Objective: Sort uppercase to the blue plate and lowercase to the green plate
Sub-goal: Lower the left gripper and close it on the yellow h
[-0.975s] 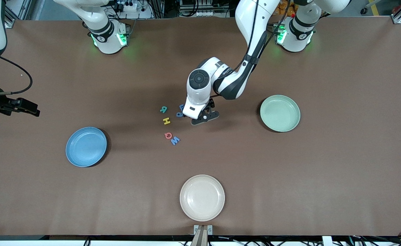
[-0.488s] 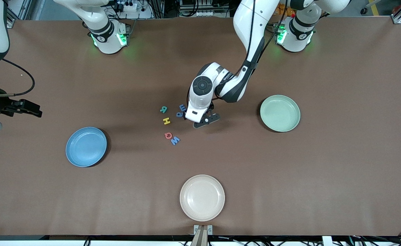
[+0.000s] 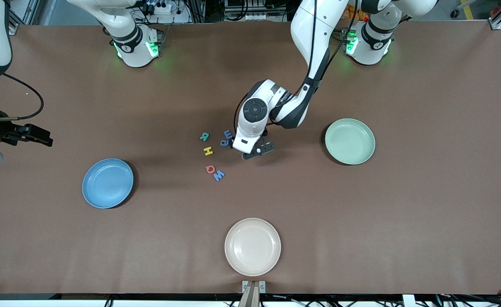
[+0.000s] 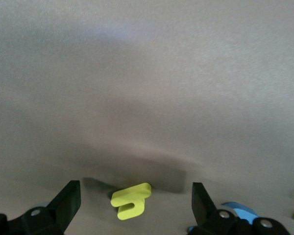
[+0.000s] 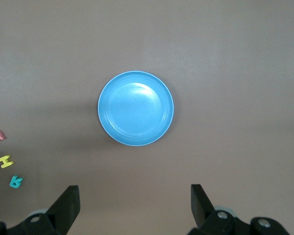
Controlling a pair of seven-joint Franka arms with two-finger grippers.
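Yellow lowercase h (image 4: 131,200) lies flat on the table between my left gripper's (image 4: 135,200) wide-open, empty fingers; next I descend and close. My right gripper (image 5: 134,208) waits, open and empty, above the blue plate (image 5: 135,108).

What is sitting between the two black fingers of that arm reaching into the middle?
A small yellow letter lies flat on the brown table between the open left gripper's fingers. It shows in the left wrist view; in the front view the arm hides it.

I see a wide brown surface (image 3: 403,221), evenly lit, with cables (image 3: 241,10) and aluminium framing (image 3: 499,19) along its edge.
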